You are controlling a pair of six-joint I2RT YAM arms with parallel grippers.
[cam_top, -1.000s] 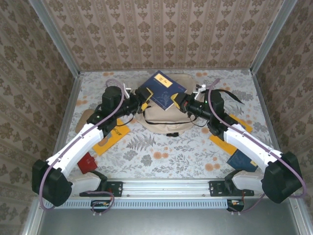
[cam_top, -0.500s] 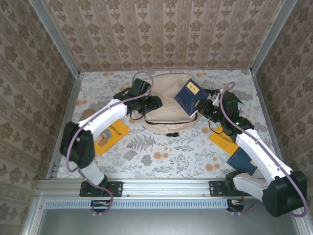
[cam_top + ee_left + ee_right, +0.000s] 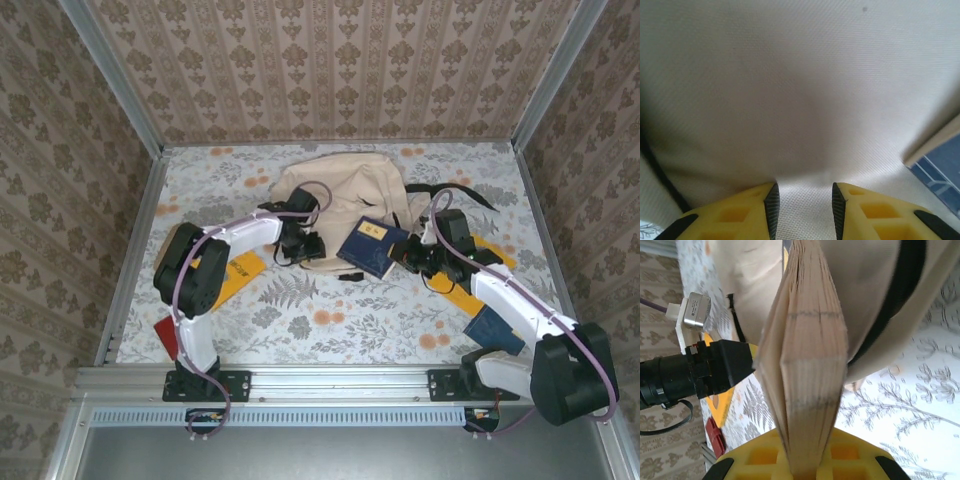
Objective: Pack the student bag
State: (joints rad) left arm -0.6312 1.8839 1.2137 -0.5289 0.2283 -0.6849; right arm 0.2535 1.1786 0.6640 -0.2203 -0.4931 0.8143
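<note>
Book point(image 3: 372, 248) against student bag point(image 3: 345, 185) near edge, between right fingers point(image 3: 760, 460)

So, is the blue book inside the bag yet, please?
Mostly out: the blue book lies exposed before the student bag, in the right hand.

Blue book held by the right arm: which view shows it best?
Top external: the blue book shows its cover, lying against the student bag. Right wrist gives its page edges clamped in the right gripper; left wrist catches one corner.
</note>
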